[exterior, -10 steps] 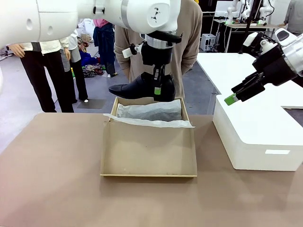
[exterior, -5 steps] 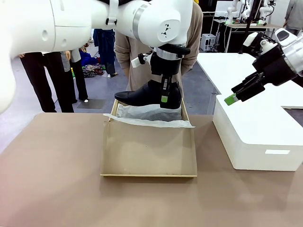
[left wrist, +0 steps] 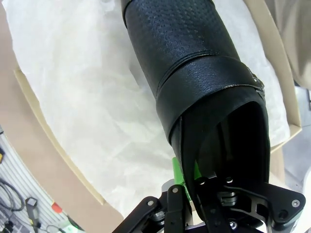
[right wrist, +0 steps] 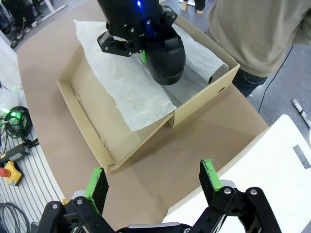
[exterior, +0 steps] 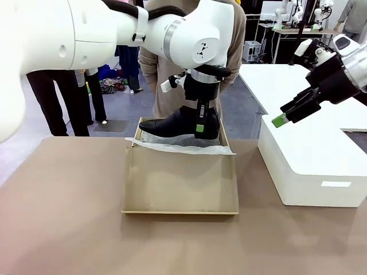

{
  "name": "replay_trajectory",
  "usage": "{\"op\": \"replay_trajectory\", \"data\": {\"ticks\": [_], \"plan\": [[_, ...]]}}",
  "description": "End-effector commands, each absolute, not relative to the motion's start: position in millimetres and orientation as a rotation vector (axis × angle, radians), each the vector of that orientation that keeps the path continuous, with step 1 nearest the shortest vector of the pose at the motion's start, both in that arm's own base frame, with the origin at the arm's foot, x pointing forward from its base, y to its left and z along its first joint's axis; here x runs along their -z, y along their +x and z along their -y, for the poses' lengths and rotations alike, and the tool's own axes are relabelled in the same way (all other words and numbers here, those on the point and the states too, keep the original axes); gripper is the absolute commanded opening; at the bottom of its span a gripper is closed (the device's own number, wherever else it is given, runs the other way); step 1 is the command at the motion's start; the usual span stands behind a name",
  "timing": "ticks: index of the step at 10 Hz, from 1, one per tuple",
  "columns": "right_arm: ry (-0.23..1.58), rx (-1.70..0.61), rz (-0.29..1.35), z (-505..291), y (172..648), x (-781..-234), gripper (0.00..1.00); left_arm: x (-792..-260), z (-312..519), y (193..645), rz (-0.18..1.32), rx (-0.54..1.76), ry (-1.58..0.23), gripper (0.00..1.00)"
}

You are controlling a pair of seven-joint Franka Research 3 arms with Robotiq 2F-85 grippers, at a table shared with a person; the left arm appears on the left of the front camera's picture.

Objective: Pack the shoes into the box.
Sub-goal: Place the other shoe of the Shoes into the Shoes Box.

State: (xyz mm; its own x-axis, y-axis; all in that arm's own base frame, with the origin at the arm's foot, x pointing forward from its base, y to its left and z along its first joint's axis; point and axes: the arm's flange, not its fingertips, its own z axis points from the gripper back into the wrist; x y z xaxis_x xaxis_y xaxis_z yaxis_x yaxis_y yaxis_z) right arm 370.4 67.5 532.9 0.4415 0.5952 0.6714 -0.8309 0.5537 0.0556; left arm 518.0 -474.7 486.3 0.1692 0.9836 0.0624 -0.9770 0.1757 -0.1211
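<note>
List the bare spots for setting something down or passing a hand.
Bare: the table left of the box and in front of its open lid, toward the robot; also the lid's inner face. Narrow: the gap between box and white box. Crowded: the tissue-lined half, where the left end effector holds a shoe.

My left arm [exterior: 92, 34] is glossy white, rounded, with a small black mark above my black left gripper [exterior: 200, 127]. My right gripper [exterior: 280, 119] is black too, screw-studded, with green pads [right wrist: 209, 179].
</note>
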Motion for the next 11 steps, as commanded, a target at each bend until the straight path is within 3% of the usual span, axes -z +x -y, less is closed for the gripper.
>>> {"op": "replay_trajectory", "data": {"ticks": [1,11], "plan": [[0.434,-0.925,0.669,-67,374,-533,1.0,-482,472,517,0.155,-1.498,-0.043,0.0],[0.434,-0.925,0.669,-67,374,-533,1.0,-453,493,544,0.139,-1.513,-0.044,0.0]]}}
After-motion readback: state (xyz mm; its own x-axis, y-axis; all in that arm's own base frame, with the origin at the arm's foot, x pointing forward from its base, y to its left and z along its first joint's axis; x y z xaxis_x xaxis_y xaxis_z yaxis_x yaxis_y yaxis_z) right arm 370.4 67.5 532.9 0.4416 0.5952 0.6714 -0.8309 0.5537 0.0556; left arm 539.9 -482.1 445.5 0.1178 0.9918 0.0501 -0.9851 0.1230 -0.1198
